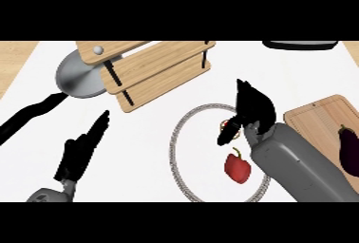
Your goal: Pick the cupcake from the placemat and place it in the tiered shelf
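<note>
The cupcake (pixel 226 126) stands on the round white placemat (pixel 184 124) with a braided rim, and only a small reddish part of it shows. My right hand (pixel 254 110) is still above it. The fingers point up and stay fairly straight, and the thumb (pixel 226 137) reaches down-left across the cupcake, so the hand is open above it. The wooden tiered shelf (pixel 157 71) lies at the upper left of the placemat. My left hand (pixel 79 152) rests open at the lower left, fingers straight and pointing up-right.
A red bell pepper (pixel 238 167) lies on the placemat below the cupcake. A grey pan (pixel 79 76) with a black handle (pixel 28 115) sits left of the shelf. At the right, a wooden cutting board (pixel 319 118) carries an eggplant (pixel 349 149). A dark object (pixel 301 44) shows at the top edge.
</note>
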`<state>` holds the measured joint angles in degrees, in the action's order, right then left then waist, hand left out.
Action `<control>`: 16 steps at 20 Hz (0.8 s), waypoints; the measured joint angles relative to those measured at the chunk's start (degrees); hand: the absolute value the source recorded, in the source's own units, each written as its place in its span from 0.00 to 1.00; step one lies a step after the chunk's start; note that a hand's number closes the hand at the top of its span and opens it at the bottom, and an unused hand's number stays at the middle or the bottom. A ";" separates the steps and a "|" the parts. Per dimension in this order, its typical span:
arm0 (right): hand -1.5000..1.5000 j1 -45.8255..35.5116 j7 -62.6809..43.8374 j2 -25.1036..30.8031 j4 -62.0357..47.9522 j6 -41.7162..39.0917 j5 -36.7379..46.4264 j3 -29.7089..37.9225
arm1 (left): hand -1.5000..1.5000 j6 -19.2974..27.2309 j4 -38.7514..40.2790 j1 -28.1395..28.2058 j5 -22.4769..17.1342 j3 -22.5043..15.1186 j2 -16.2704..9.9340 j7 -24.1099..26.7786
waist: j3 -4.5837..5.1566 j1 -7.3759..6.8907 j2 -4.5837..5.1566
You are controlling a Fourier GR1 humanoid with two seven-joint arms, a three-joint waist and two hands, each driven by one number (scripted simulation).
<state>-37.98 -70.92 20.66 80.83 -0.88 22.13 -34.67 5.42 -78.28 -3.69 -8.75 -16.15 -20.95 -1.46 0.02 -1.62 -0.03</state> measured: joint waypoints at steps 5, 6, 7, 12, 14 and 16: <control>0.00 -0.58 -0.25 -4.51 -4.77 -1.17 2.48 0.36 | 0.50 -0.22 0.43 0.76 -0.04 1.12 -0.24 1.32 | -0.06 1.01 -0.28; 0.00 -0.98 -0.33 -4.82 -5.63 -1.39 2.99 0.77 | 0.50 -0.57 0.39 0.79 -0.24 1.41 -0.54 1.25 | -0.05 1.14 -0.30; 0.00 -1.36 -0.39 -5.17 -6.56 -1.62 3.61 0.93 | 0.50 -0.47 0.37 0.82 -0.16 1.43 -0.38 1.14 | -0.06 1.21 -0.31; 0.00 -1.73 -0.55 -6.86 -9.76 -2.60 7.32 1.42 | 0.50 -0.31 -0.29 0.91 0.10 1.85 -0.48 0.11 | -0.02 1.63 -0.36; 0.00 -1.88 -0.66 -7.81 -10.87 -3.06 8.46 1.75 | 0.50 -0.09 0.14 0.81 0.48 1.87 -0.11 0.25 | -0.05 1.72 -0.34; 0.00 -1.88 -0.73 -8.90 -11.67 -3.65 9.42 2.19 | 0.50 -0.44 0.31 0.87 0.43 2.10 -0.10 0.39 | -0.07 1.79 -0.36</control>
<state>-39.86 -71.64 11.76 69.15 -4.54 31.55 -32.48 4.98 -77.97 -2.82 -8.32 -14.05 -21.06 -1.07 -0.05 0.17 -0.39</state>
